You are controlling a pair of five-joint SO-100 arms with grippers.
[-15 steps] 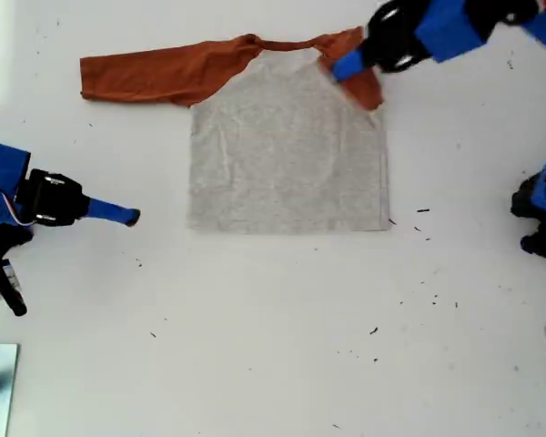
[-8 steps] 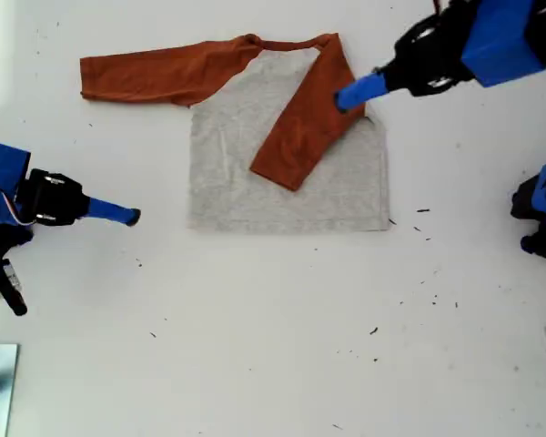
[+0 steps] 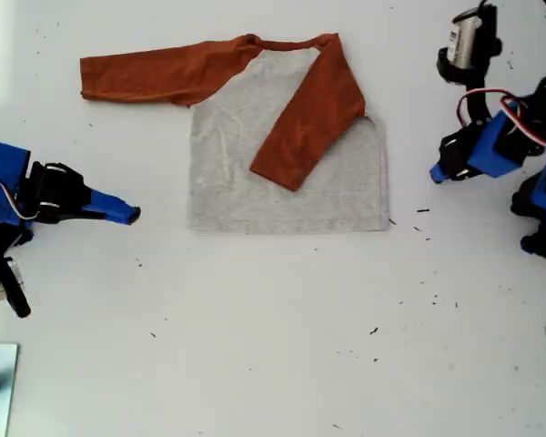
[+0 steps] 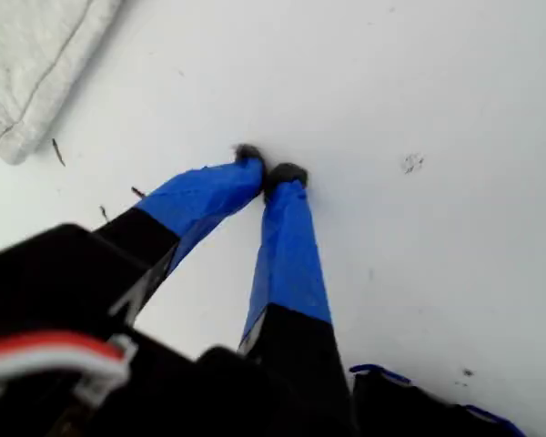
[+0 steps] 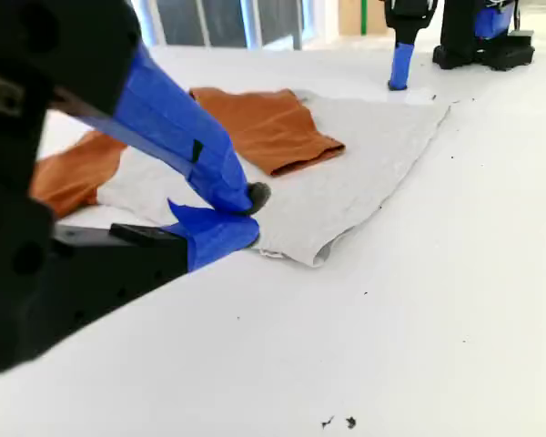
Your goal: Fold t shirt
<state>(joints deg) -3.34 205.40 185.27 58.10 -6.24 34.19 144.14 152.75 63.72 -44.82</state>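
**T shirt flat on table, one sleeve folded in, both grippers off it**

The t shirt lies flat on the white table, at about 12 o'clock in the exterior view, neckband toward 12 and hem toward 6. The grey body faces up and no print shows on it. One rust-orange sleeve is folded across the body, running from the shoulder at the shirt's 1 o'clock down to a cuff near its centre. The other sleeve is stretched out flat on the table toward 10 o'clock of the exterior view.

My first gripper sits at roughly 3 o'clock in the exterior view, near the shirt's side edge but apart from it. In its wrist view the blue fingers are pressed together, tips meeting just above bare table with nothing between them. A grey hem corner shows nearby.

My second gripper is at 9 o'clock in the exterior view, pointing at the shirt's 7 o'clock hem corner, near it but not touching. Its wrist view shows the jaws pressed together and empty, with the shirt beyond them and the first arm far behind.

Small dark specks are scattered on the table toward 4 o'clock.
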